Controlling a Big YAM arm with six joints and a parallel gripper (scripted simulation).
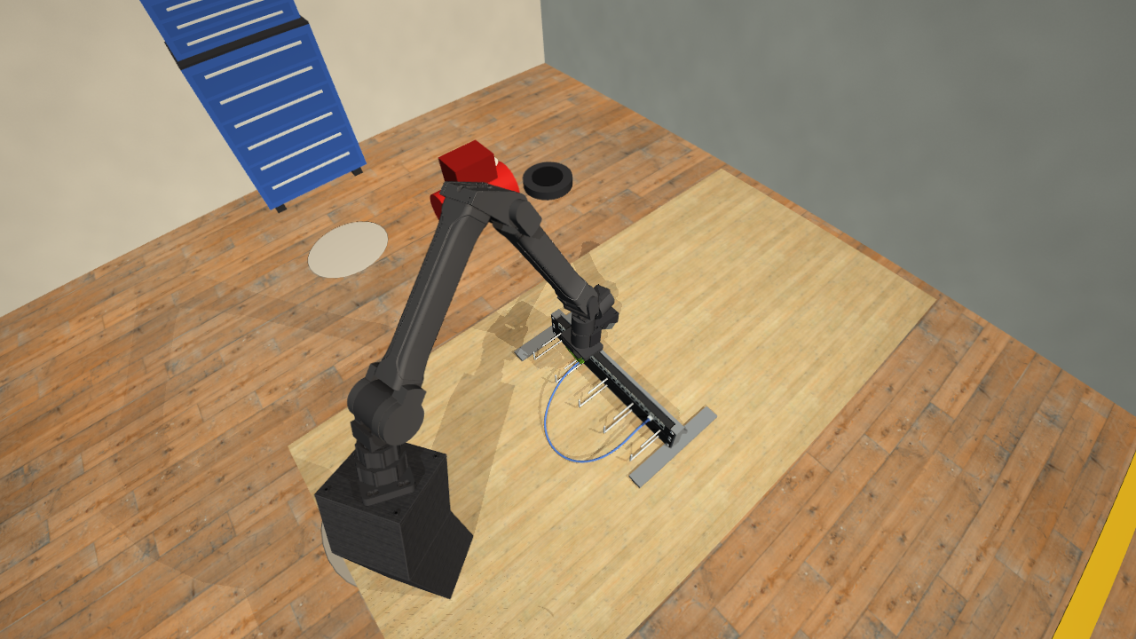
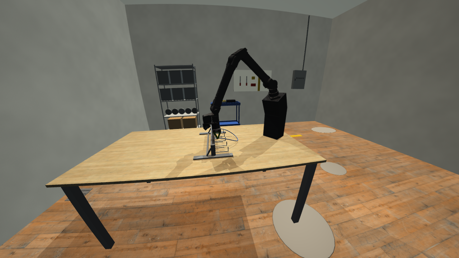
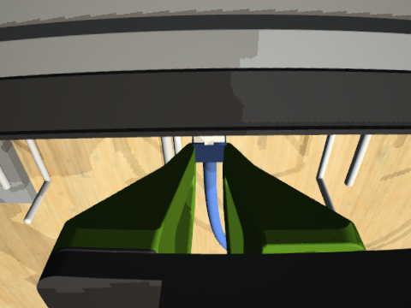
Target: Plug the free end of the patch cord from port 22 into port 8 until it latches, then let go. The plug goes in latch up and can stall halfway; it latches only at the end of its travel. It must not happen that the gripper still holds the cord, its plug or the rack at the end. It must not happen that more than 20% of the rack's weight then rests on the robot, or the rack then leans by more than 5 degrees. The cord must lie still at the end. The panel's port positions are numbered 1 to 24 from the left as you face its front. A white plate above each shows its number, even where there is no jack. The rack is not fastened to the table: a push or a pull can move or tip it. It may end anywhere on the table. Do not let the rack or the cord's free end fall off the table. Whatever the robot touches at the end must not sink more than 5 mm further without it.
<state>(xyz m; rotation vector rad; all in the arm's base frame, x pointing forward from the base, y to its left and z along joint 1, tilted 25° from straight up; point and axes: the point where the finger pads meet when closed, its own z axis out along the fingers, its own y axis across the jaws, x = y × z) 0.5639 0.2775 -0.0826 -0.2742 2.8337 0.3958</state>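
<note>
Reading the top view from left: one arm, reaching over one table. One blue cord bows out in one loop before the rack. Next, one gripper, its two green fingers closed on the dark blue plug, the cord's free end, right at the front of the rack. Rack upright, two feet, five wire guides counted. Cord's other end enters the panel toward the right.

Progress: plug carried over and lined up, probably at port 8; number plate unreadable, seating depth hidden. Left: confirm or finish latching, release, let cord settle.
</note>
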